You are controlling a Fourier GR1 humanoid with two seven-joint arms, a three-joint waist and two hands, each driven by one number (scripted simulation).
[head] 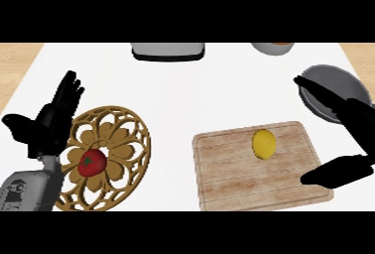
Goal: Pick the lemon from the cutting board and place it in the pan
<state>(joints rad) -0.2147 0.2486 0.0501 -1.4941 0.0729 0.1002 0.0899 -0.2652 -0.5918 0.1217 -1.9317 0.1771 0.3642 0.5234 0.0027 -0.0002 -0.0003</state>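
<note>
The lemon lies on the board, with your right hand released at its three o'clock. Bring your fingers over it, close round its middle, then lift it to the pan at one o'clock.

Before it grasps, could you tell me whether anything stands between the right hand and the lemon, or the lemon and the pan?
Nothing visible does. Only bare cutting board separates the lemon from the open right hand; toward the pan, only that hand's own fingers overlap the rim.
</note>
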